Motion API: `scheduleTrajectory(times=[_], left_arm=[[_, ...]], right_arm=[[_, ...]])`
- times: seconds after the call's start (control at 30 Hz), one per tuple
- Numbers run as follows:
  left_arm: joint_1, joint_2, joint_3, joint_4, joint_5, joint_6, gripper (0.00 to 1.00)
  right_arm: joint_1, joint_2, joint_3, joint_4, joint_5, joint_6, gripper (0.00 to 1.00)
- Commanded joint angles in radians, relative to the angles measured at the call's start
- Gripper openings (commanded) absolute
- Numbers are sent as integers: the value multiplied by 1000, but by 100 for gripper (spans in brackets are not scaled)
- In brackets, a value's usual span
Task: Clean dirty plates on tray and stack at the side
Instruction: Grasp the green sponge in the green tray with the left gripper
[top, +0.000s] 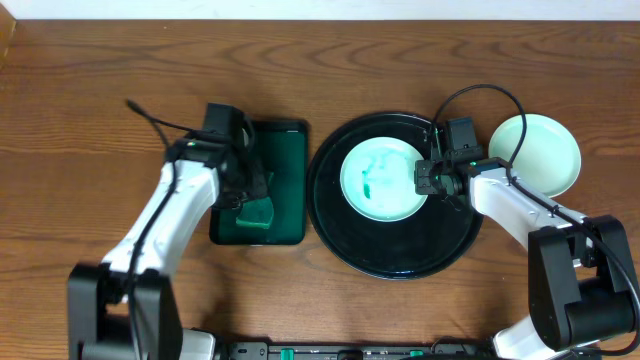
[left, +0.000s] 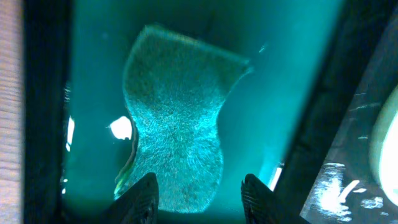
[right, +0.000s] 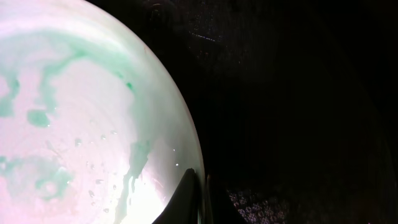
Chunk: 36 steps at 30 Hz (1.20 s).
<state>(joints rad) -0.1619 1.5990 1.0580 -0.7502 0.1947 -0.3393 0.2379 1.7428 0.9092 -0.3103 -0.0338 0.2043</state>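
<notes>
Brown wood with long streaky grain makes up the counter (top: 90, 90). On it sits a large round black tray with a raised rim (top: 400, 255), its surface glossy and flecked with wet droplets in the right wrist view. Left of centre on this tray lies a small round white plate smeared with green (top: 383, 180). It is smooth and glazed, with pale streaks and blotches across its shallow well.

The right claw (right: 200, 177) is pressed together on that plate's thin right rim, one dark finger over the inner face and one outside it. A second small round pale-green plate (top: 540, 150), with no marks showing, rests on the counter just beside the black tray's upper right edge.

Just left of the black tray lies a dark green rectangular tray with rounded corners (top: 285, 160). Inside it, toward the near end, lies a teal hourglass-shaped sponge (left: 177, 118), flat, with a fuzzy, fibrous surface.

The left claw (left: 199, 179) hangs over the sponge's near end with its two dark fingers spread apart — one overlapping the sponge's edge, the other just clear of it, so nothing is pinched.
</notes>
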Motion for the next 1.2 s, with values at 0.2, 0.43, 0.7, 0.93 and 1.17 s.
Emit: scheduleTrajectory(times=[0.2, 0.43, 0.7, 0.93, 1.17], left_arm=[[-8, 169, -7, 6, -83, 6, 44], [-8, 238, -7, 29, -75, 6, 39], [-8, 221, 10, 26, -72, 14, 7], [-8, 85, 27, 22, -72, 14, 7], [-8, -202, 27, 34, -73, 13, 7]], right_arm=[[5, -2, -13, 1, -8, -3, 2], [5, -2, -13, 1, -8, -3, 11], [6, -2, -13, 5, -31, 5, 31], [6, -2, -13, 9, -53, 5, 19], [5, -3, -12, 0, -76, 72, 1]])
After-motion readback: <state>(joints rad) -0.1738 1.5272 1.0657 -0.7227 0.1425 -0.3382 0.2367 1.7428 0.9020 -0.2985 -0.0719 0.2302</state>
